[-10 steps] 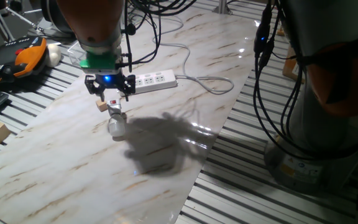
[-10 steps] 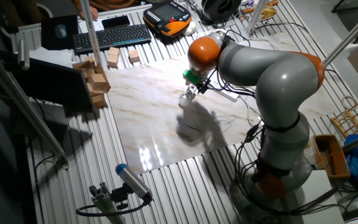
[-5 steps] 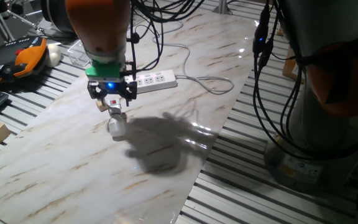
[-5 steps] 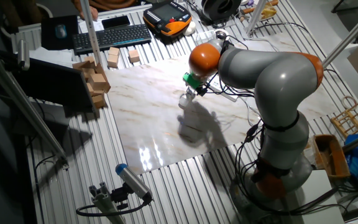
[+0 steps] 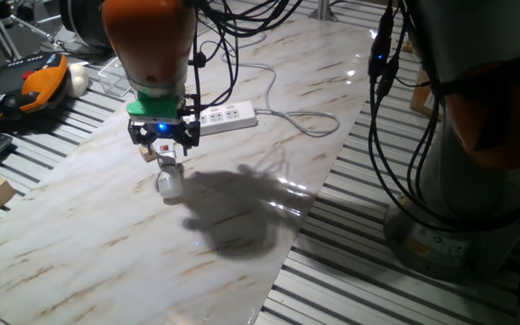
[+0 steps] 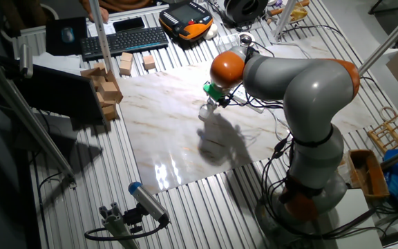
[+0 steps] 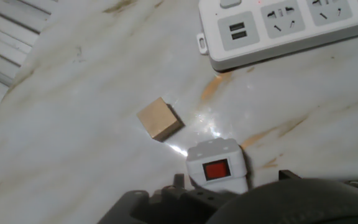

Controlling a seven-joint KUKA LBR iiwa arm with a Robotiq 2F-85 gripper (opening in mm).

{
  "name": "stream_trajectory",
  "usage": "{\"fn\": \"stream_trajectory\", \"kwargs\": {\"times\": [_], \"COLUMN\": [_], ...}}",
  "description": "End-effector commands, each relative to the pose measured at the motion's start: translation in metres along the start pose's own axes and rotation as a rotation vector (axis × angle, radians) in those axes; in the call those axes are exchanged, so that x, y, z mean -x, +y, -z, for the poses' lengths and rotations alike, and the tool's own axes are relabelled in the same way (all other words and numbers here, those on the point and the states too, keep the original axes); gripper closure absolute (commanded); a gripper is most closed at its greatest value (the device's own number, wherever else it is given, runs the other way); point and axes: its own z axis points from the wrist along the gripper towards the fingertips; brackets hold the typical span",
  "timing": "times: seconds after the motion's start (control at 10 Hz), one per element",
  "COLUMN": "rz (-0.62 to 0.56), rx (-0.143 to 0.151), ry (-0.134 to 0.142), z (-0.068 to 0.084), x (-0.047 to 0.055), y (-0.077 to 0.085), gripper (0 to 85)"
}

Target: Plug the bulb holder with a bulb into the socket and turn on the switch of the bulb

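Gripper sits low over the bulb holder w/ red switch up; bulb lies on the marble table. Fingers are open. Wooden cube just beside it, socket nearby, unplugged.

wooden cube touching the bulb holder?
Apart. The hand view shows a strip of bare marble between the cube and the holder.
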Motion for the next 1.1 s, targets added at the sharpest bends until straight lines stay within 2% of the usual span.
{"fn": "stream_trajectory", "kwargs": {"times": [0.0,0.1,0.3,0.4,0.5,0.6,0.7,0.9,1.0], "rz": [0.009,0.021,0.053,0.094,0.121,0.124,0.088,0.06,0.064], "rx": [0.003,-0.002,-0.02,-0.04,-0.047,-0.044,-0.032,-0.022,-0.015], "ry": [0.009,0.012,0.039,0.05,0.077,0.084,0.068,0.011,-0.034], "z": [0.0,0.001,0.001,0.001,0.001,0.001,0.001,-0.007,-0.016], "x": [0.001,0.001,0.001,0.001,0.001,0.001,0.001,-0.008,-0.01], "y": [0.0,0.0,0.0,0.0,0.0,0.0,0.0,0.014,0.02], "gripper": [17.0,17.0,17.0,0.0,0.0,17.0,17.0,17.0,17.0]}}
